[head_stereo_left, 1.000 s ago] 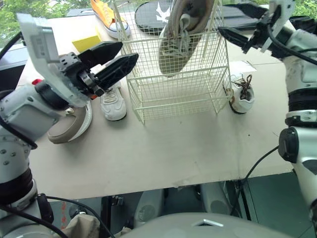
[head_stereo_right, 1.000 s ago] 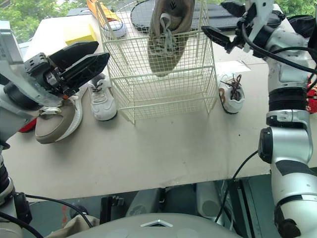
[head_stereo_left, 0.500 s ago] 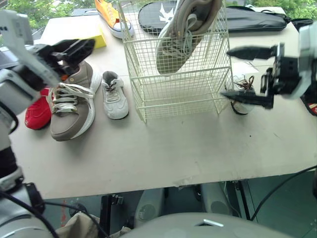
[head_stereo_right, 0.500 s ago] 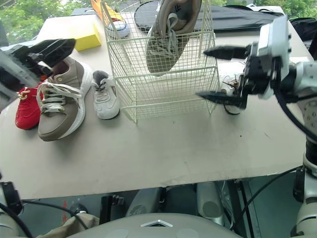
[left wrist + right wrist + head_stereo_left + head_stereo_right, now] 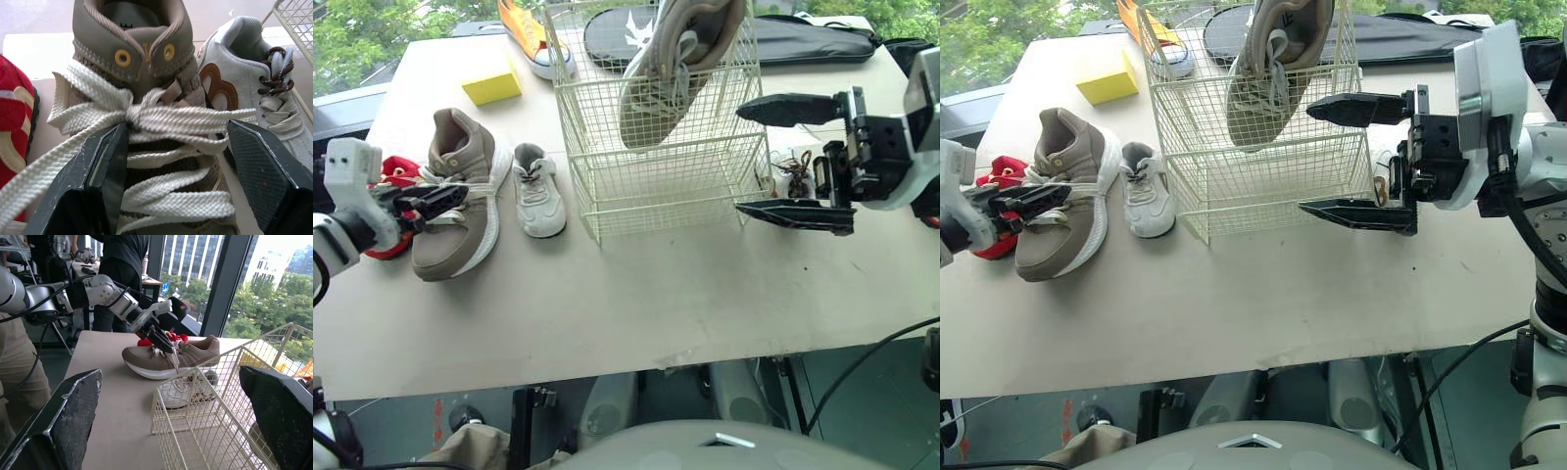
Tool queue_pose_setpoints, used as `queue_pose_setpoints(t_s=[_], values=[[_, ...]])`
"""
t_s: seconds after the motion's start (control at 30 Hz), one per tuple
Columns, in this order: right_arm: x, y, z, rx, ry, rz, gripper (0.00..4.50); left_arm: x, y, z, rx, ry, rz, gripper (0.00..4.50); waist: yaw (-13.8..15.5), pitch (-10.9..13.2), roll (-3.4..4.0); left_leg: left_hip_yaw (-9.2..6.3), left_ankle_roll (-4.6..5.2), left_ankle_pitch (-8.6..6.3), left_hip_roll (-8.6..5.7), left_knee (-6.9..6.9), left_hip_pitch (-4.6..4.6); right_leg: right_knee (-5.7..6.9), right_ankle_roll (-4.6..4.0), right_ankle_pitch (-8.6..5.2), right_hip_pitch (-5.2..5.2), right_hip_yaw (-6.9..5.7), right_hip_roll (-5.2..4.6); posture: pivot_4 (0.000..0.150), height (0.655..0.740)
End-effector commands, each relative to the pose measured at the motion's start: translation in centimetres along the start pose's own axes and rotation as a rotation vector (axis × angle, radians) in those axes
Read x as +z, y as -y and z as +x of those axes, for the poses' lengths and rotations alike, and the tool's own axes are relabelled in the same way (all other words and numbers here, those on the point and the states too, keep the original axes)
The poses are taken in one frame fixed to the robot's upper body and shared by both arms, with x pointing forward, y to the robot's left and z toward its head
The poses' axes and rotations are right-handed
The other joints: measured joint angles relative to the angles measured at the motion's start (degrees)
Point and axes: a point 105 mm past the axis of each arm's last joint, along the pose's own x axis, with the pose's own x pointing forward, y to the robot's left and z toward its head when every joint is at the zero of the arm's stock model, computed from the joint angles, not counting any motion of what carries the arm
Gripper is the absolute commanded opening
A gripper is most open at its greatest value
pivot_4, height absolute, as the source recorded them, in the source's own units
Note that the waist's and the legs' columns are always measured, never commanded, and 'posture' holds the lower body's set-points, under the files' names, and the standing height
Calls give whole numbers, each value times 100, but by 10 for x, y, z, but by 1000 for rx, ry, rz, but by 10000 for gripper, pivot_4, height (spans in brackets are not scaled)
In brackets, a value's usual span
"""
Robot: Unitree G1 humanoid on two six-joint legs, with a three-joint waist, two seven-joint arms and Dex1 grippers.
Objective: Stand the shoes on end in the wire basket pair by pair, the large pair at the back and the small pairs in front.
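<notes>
The white wire basket [image 5: 646, 176] stands mid-table with one large tan shoe [image 5: 671, 59] on end inside it, toe down. Its mate, the second large tan shoe [image 5: 458, 196], lies on the table to the left. My left gripper [image 5: 435, 201] is open at that shoe's laces [image 5: 161, 122], one finger [image 5: 105, 166] on each side. My right gripper [image 5: 741, 160] hangs wide open just right of the basket's front corner, holding nothing. A small white shoe [image 5: 538, 191] lies between the tan shoe and the basket. Another small shoe with brown laces [image 5: 795, 168] sits behind my right gripper.
A red shoe [image 5: 386, 186] lies left of the tan shoe. At the back are a yellow block [image 5: 491, 88], an orange shoe [image 5: 533, 29] and a black bag [image 5: 783, 34]. The table [image 5: 656, 294] is bare in front. A person [image 5: 122, 264] stands beyond the table's left side.
My left arm dropped from beside the basket down to the tan shoe on the table. My right gripper came down from the basket's top to its right front corner.
</notes>
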Motion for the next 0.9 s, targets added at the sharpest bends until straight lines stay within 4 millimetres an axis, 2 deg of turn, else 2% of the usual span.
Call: queue_pose_setpoints(t_s=[0.03,0.07,0.1,0.2,0.27,0.3,0.37,0.47,0.53,0.67,0.83,0.9], values=[[12,-10,8,26,28,-48,44713,10,-31,-101,64,63,-37,35029,-137,-5,-34,7,-1,-1,6,-2,-8,-1,-1,1,-19,8,4,1500,7400],[12,-12,9,28,29,-50,44713,18,-35,-135,83,73,-27,35029,-236,-18,-67,3,-2,-2,16,-6,-5,4,-11,7,-27,23,4,1500,7400],[12,-12,10,30,32,-50,44713,25,-39,-155,106,80,1,35029,-307,-25,-80,-2,-11,-7,14,-17,5,5,-15,8,-51,20,8,1500,7400],[13,-15,13,32,42,-65,44713,42,-50,-167,122,97,13,35029,-162,-20,-55,-30,-22,-14,-1,-36,12,-15,-29,0,-56,-70,4,1500,7400],[15,-18,16,36,49,-76,44713,41,-51,-167,111,55,32,35029,18,-25,29,-22,-21,-14,-7,-41,14,-28,-38,8,-30,-100,-21,1500,7400],[15,-19,16,37,58,-70,44713,40,-52,-165,109,35,43,35029,30,-26,36,-15,-15,-17,-18,-42,32,-32,-37,8,-1,-102,-37,1500,7400],[14,-18,17,34,55,-66,44713,43,-55,-162,120,36,41,35029,58,-32,30,-22,-8,-21,-21,-42,38,-26,-37,8,6,-108,-37,1500,7400],[15,-18,17,31,56,-72,44713,45,-60,-161,142,22,36,35029,48,-56,-24,-46,-16,-16,-8,-41,36,-22,-44,12,5,-126,-24,1500,7400],[16,-20,13,27,55,-72,44713,41,-65,-160,152,-6,40,35029,36,-60,-35,-64,-18,-15,-2,-41,35,-23,-46,13,4,-125,-17,1500,7400],[11,-29,8,49,16,-41,44713,31,-63,-152,99,-44,20,35029,17,-57,-30,-71,-19,-15,-2,-47,32,-40,-46,13,0,-122,-19,1500,7400],[5,-35,-1,59,-53,-41,44713,19,-63,-135,67,-93,27,35029,17,-56,-29,-71,-19,-15,1,-60,27,-54,-46,13,-2,-124,-20,1500,7400],[6,-37,-2,56,-54,-42,44713,16,-56,-121,9,-97,25,35029,17,-56,-29,-70,-18,-16,1,-60,28,-53,-46,13,-2,-122,-20,1500,7400]])
